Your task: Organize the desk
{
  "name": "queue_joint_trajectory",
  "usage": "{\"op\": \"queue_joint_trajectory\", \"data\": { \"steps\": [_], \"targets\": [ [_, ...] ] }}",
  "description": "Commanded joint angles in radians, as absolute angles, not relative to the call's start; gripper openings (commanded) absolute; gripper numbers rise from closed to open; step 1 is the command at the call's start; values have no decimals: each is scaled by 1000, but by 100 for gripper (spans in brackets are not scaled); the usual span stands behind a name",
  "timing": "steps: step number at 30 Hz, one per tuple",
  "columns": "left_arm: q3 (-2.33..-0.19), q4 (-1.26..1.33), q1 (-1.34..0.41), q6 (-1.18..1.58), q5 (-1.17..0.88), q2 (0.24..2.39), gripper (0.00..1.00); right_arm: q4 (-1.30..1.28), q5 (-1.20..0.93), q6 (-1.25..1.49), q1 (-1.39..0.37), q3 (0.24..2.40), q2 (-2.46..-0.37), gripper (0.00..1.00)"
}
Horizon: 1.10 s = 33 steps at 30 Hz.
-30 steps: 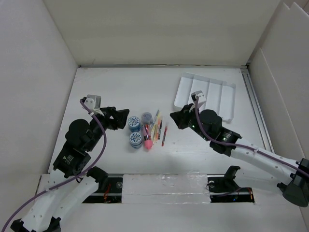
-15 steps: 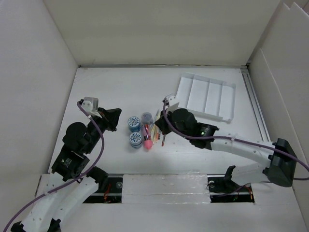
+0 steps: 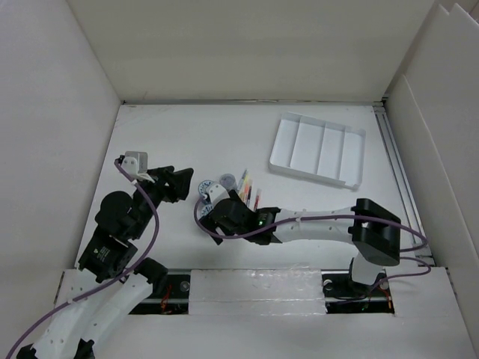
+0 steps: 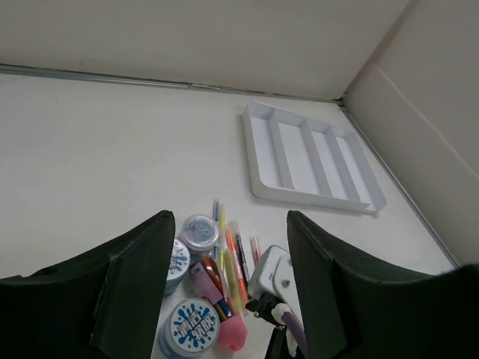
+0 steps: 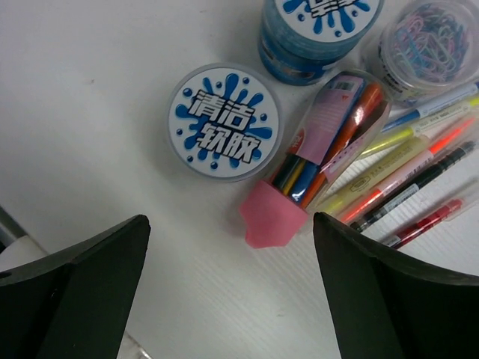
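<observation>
Jaws of both grippers stand wide apart and hold nothing. Left gripper (image 4: 228,224) hangs above the desk (image 3: 172,134), the white surface spanning the whole enclosure floor, just left of a stationery cluster near its middle. Right gripper (image 5: 230,221) is poised over that cluster, looking down on a blue-lidded tub (image 5: 223,120), a second tub (image 5: 318,22), a clear pen tube (image 5: 314,157) with a pink cap, a jar of paper clips (image 5: 426,37) and loose pens (image 5: 404,179). Four-compartment white tray (image 3: 318,149) lies far right, well apart from the cluster.
</observation>
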State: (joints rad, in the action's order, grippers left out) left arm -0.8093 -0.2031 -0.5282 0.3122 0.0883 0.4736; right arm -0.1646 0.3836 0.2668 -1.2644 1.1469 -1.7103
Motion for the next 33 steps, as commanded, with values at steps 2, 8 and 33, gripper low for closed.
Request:
{"op": "queue_joint_trajectory", "data": {
  "steps": [2,8,33],
  "targets": [
    [-821,-182,-525,359,185,443,57,-112,480,262,-1261,1209,-1733,95],
    [-801,-212,-525,491,495,302,67,-35,486,278,-1261,1235,-1779,93],
    [-787,-178,-525,459,434,262,70,75,459,360,-1261,1303,-1850,58]
  ]
}}
